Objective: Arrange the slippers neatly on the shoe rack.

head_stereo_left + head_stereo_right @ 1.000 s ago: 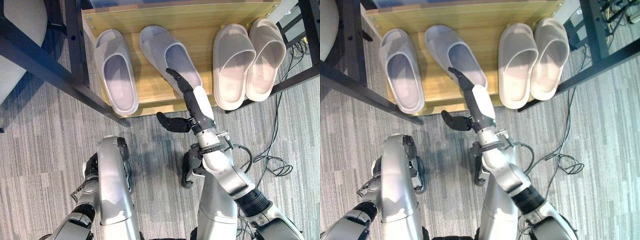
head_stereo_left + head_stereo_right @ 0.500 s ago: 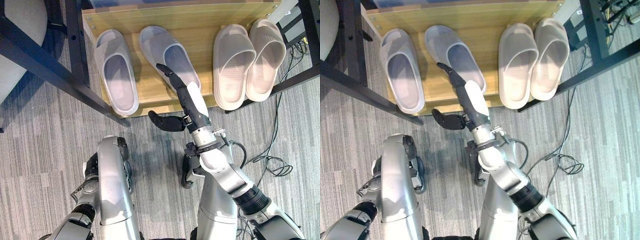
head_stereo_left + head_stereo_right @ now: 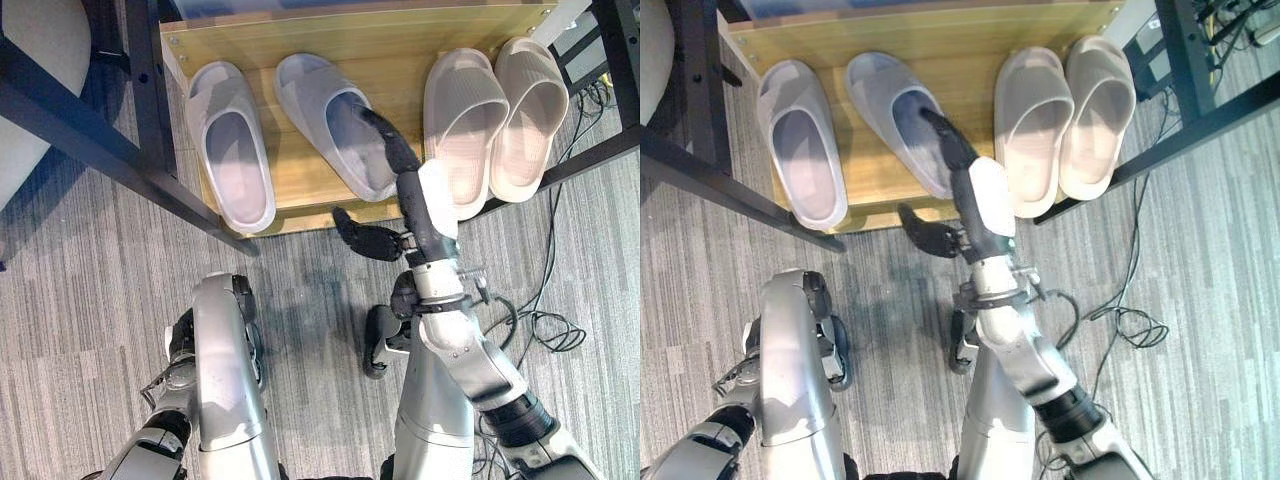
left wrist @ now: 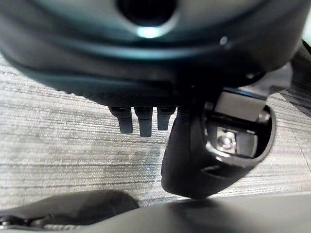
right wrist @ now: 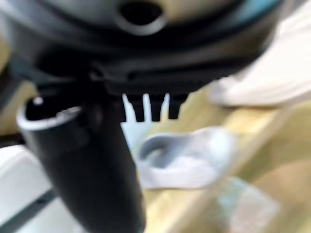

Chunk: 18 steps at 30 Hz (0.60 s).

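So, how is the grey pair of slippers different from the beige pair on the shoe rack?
The grey pair is pale grey; the beige pair is light beige. The grey slippers lie apart, and one is angled, with the right hand over it; the beige ones sit side by side, touching. Both pairs rest on the same wooden shelf, toes pointing inward.

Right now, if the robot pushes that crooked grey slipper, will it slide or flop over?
Probably slide. The crooked grey slipper lies flat on its sole on the smooth wooden shelf, so it should glide or turn rather than tip. It looks like thick one-piece foam, likely light and slightly squashy. The right hand has straight fingers above it, suited to nudging.
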Available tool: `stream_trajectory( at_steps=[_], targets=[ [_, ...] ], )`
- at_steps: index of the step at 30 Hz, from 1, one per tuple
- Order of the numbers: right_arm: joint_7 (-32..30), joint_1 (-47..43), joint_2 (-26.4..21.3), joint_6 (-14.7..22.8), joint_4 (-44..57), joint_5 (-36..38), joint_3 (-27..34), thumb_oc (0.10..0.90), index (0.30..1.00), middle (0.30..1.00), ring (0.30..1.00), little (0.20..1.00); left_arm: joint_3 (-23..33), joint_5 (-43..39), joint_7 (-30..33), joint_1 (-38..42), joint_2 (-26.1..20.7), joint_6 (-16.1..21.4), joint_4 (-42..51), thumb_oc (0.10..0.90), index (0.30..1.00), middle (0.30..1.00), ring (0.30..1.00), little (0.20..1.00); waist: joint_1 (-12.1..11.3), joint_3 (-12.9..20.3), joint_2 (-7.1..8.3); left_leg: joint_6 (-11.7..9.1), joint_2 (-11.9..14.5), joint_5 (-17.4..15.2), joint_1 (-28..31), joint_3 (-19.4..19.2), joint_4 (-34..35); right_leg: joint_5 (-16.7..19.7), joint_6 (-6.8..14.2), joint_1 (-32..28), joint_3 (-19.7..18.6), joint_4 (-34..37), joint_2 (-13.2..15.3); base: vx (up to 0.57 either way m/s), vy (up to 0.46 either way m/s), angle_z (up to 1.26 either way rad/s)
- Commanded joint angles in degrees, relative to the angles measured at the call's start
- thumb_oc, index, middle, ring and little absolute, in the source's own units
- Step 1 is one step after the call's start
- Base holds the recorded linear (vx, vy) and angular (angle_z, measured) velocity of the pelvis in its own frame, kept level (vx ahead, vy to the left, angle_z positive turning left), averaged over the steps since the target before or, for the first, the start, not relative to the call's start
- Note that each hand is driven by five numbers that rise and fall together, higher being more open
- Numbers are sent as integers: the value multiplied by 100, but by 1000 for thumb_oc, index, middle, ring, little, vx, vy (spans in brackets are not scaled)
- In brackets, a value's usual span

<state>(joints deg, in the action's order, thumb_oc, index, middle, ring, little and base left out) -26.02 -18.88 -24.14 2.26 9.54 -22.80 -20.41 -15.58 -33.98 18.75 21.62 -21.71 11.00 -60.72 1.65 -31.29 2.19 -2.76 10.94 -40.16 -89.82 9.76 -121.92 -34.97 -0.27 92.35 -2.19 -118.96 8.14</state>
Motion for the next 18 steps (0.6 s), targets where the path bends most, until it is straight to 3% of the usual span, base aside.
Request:
stream_trajectory(
  at_steps=[1, 18],
  targets=[
    [-723, -218, -43, 169, 1032, -759, 270, 800, 900, 900, 900, 900, -616, 419, -93, -158, 1040, 147, 18, 800, 900, 900, 900, 900, 49, 149, -31, 404, -416, -75, -13, 229, 292, -803, -356, -240, -172, -28, 105, 0, 0, 0],
    [-540, -205, 213, -100, 201, -381, -101, 800, 900, 900, 900, 900, -796, 471, -114, -47, 1179, 5, -99, 800, 900, 900, 900, 900, 74, 149, -33, 391, -428, -111, -13, 222, 264, -806, -351, -240, -198, -43, 90, 1, 0, 0]
  ],
)
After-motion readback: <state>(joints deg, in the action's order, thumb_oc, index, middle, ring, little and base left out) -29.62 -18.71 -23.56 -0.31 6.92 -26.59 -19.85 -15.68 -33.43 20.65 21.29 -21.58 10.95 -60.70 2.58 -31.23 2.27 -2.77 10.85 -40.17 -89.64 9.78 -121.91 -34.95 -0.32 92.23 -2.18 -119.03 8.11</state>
